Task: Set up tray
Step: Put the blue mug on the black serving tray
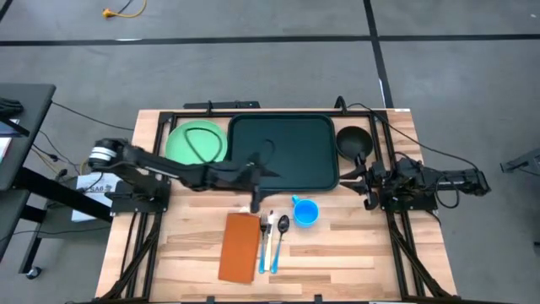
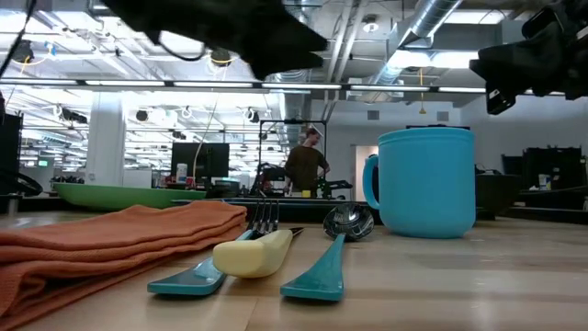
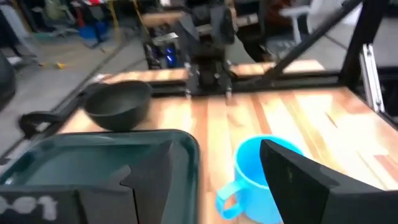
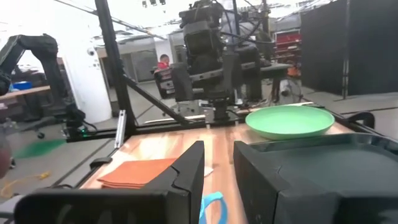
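Here the tray (image 1: 283, 150) lies flat at the back middle of the table (image 1: 363, 253), with the plate (image 1: 196, 142) just beside it on the left and a dark bowl (image 1: 354, 142) just beside it on the right. The left gripper (image 1: 257, 169) reaches in over the tray's front edge, its jaws standing wide apart with nothing between them; in its wrist view one finger sits over the tray rim and the other over the cup (image 3: 258, 180). The right gripper (image 1: 359, 179) waits at the table's right side, near the tray's front right corner, fingers (image 4: 186, 171) parted by a narrow gap and holding nothing.

In front of the tray, the blue cup stands upright, close to the rim. Beside it lie a spoon (image 1: 283, 230), a fork (image 1: 265, 241) and a knife (image 1: 269, 259), close together, and an orange napkin (image 1: 240, 247) lies folded to their left. A person (image 2: 306, 165) stands in the room beyond the table.
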Controlling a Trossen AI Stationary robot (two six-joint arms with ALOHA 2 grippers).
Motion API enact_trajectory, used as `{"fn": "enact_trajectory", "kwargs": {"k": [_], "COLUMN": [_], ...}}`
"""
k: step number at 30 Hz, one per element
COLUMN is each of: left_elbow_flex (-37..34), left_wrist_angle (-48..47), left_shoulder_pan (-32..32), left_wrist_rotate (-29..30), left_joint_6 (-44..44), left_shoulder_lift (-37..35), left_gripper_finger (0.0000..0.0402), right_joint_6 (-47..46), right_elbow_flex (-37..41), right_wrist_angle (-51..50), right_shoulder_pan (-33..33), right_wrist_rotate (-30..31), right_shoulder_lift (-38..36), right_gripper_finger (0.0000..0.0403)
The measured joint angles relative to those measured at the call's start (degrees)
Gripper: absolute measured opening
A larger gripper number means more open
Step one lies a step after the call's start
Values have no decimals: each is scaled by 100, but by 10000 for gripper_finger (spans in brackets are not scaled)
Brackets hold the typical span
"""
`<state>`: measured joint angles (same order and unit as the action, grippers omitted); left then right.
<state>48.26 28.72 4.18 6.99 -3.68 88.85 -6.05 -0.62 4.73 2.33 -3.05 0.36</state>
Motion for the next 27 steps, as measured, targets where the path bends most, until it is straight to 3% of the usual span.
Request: {"fn": "enact_trajectory", "kwargs": {"k": [9,16,22,27], "left_elbow_flex": [1059,1205,1207,1207], "left_wrist_angle": [-1410,-2012,-2027,-2021], "left_shoulder_pan": [-416,-665,-707,-686], "left_wrist_rotate": [-877,-1381,-1388,-1540], "left_joint_6": [-115,-976,-2031,-2244], "left_shoulder_lift": [1026,1158,1157,1157], "left_gripper_finger": [231,231,231,231], "right_joint_6": [-2,-154,-155,-153], "right_elbow_flex": [0,-2,-2,-4], "right_wrist_angle": [2,-3,-13,-7], "right_shoulder_pan": [259,440,558,568], "right_wrist_rotate": [4,3,4,4], "right_shoulder_lift": [0,0,0,0], "right_gripper_finger": [82,82,82,82]}}
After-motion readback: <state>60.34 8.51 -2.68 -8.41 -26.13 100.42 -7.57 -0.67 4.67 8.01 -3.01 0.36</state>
